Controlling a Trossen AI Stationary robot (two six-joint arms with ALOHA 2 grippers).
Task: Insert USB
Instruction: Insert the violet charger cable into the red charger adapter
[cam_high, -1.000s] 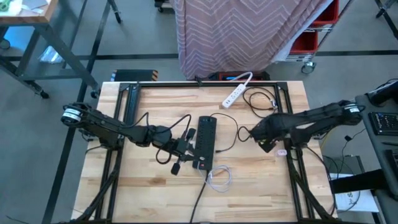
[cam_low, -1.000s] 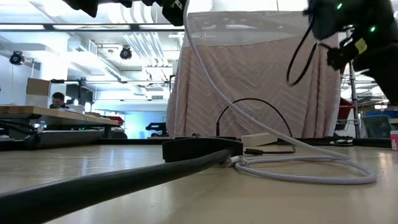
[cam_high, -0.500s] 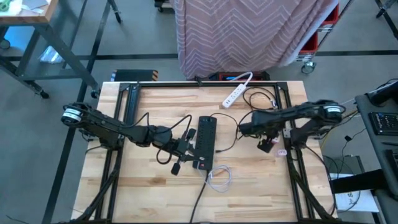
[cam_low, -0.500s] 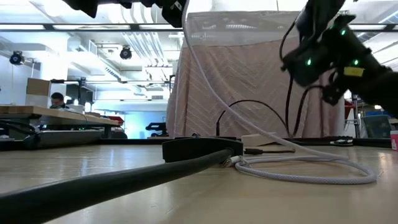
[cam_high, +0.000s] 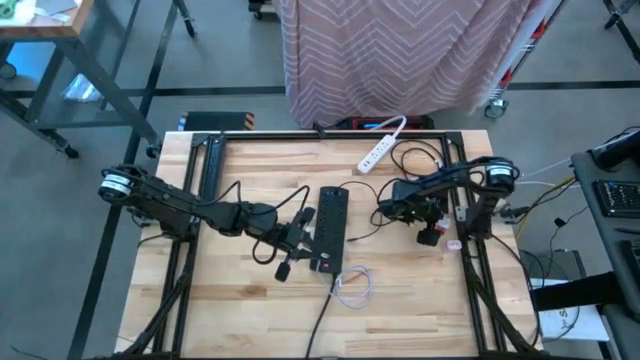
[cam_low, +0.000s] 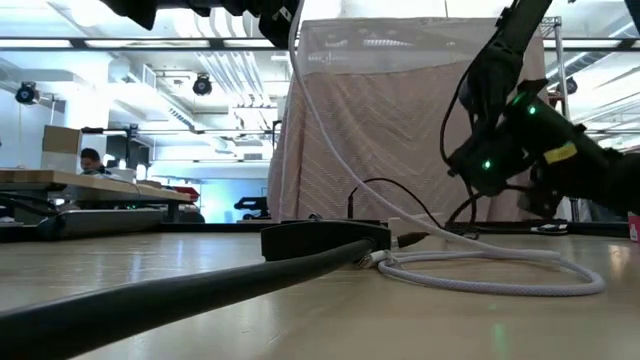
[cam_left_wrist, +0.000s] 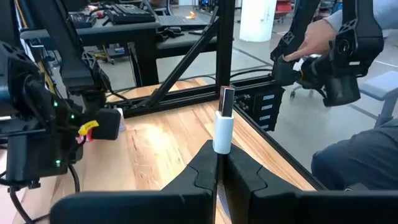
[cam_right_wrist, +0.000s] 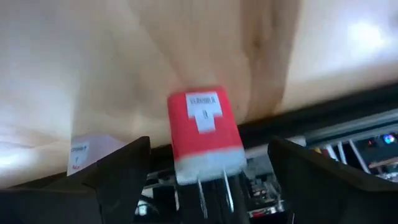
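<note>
My left gripper (cam_high: 292, 238) hovers just left of the black power strip (cam_high: 330, 228) and is shut on a white USB plug (cam_left_wrist: 222, 130). The plug's white cable (cam_low: 330, 130) hangs down to a coil (cam_high: 350, 285) lying on the table. My right gripper (cam_high: 412, 210) is open on the table's right side, low over a red charger block (cam_right_wrist: 205, 134). The block lies flat on the wood between the wide-spread fingers (cam_right_wrist: 124, 177) and is not touched. In the high view it sits at the right rail (cam_high: 432, 237). My left gripper pinches the white plug's body at its lower end (cam_left_wrist: 221, 146) between the two fingers (cam_left_wrist: 202, 177). The metal tip (cam_left_wrist: 227, 99) sticks out past the fingertips. The plug is lifted clear of the table, and its cable trails slack to the coil (cam_low: 480, 272).
A white power strip (cam_high: 380, 150) and loops of black cable (cam_high: 420, 160) lie at the far edge. A pale pink charger (cam_high: 452, 244) sits beside the red one. The strip's thick black cord (cam_low: 150, 300) runs toward the near edge. A person's arm shows beyond the table (cam_left_wrist: 323, 31).
My right arm has folded in, its elbow swinging toward the table's left. Its gripper has come down low over the table near the red charger. The left arm and the plug have stayed still.
</note>
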